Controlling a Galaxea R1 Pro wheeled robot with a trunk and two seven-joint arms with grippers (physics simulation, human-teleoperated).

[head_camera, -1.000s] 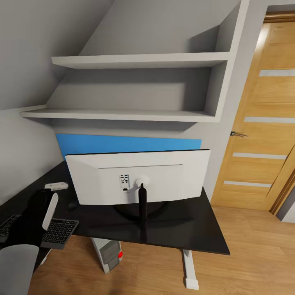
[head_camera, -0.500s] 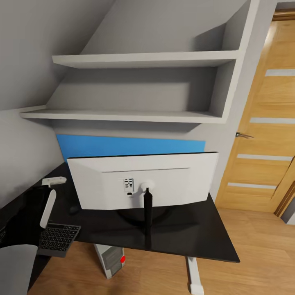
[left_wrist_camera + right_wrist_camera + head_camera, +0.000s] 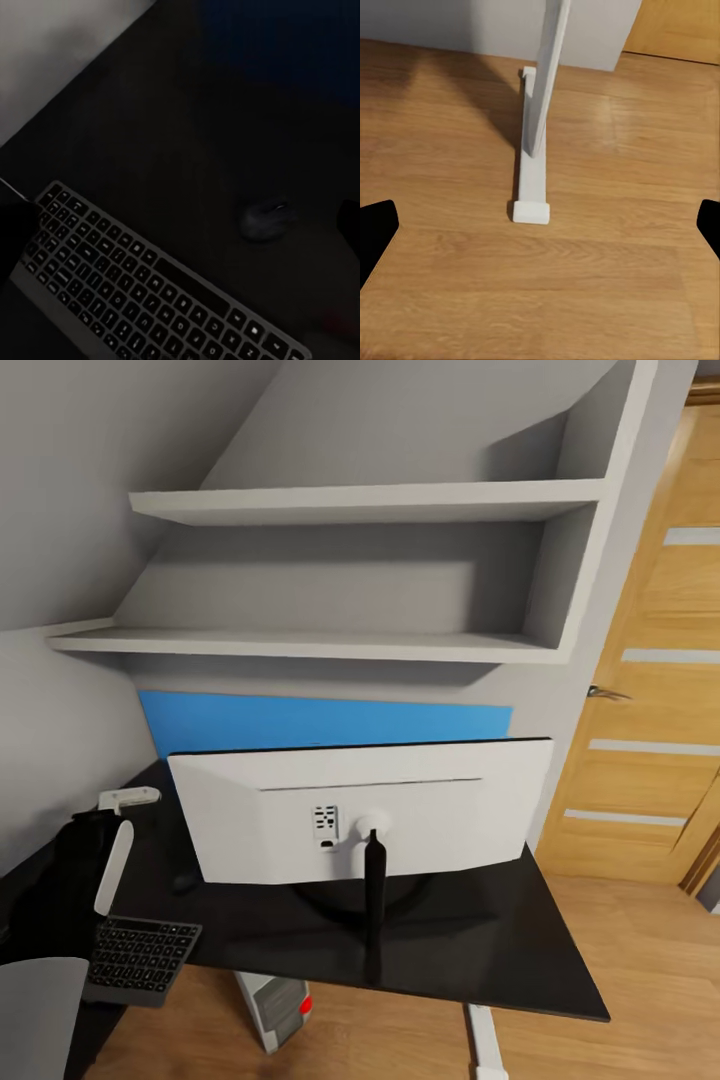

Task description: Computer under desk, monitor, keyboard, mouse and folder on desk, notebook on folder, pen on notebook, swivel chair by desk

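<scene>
monitor point(image 3: 360, 810): upright on the bench point(image 3: 480, 930), white back toward us.
keyboard point(image 3: 135, 960): at the bench's near edge, one end overhanging; stiff, slim, probably light, best pinched across its long edge.
mouse point(image 3: 264, 220): just beyond the keyboard; small, rounded, likely slippery.
computer point(image 3: 275, 1010): under the bench.
left claw: over the bench, near the keyboard.
right claw point(image 3: 540, 225): spread over the floor, near a white bench leg point(image 3: 534, 161).

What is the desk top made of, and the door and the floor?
The desk top looks like glossy black laminate or glass; it faintly mirrors the monitor's stand. The door looks like light varnished wood with visible grain. The floor looks like wooden planks with a soft sheen.
</scene>
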